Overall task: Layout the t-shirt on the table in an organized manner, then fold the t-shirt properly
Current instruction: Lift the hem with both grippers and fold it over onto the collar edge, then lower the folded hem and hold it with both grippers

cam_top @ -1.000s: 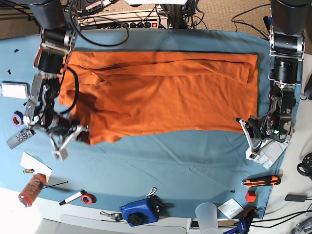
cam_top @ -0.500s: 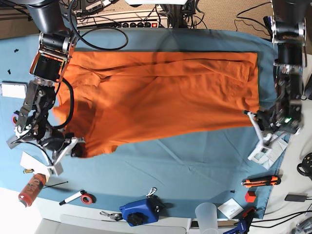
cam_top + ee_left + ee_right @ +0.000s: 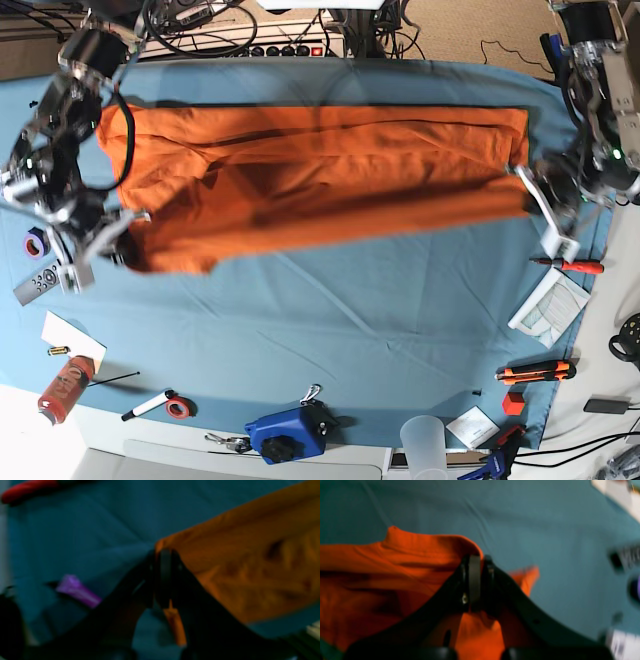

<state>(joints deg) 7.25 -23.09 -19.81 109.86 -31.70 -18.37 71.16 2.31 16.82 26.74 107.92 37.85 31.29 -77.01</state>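
The orange t-shirt [image 3: 320, 180] lies lengthwise across the far half of the blue-teal table [image 3: 350, 330], and its near edge hangs lifted with a shadow under it. My left gripper [image 3: 528, 192] is at the right end of that edge, shut on the shirt's corner. The left wrist view shows the gripper [image 3: 163, 554] pinching orange fabric [image 3: 250, 567], a strip of it hanging between the fingers. My right gripper [image 3: 128, 242] holds the left end. In the right wrist view this gripper [image 3: 476, 559] is shut on a folded hem of the t-shirt [image 3: 370, 580].
Near the left edge lie a purple tape roll [image 3: 36, 242], a remote [image 3: 40, 283] and an orange-red bottle [image 3: 66, 388]. Along the front are a marker [image 3: 150, 405], a blue device [image 3: 290, 435] and a plastic cup [image 3: 425, 440]. A screwdriver [image 3: 570, 266], booklet [image 3: 548, 300] and box cutter [image 3: 535, 372] lie at the right.
Both grippers have risen and moved toward the far side with the shirt's near edge in them. That edge has come up off the table and pulled taut between them.
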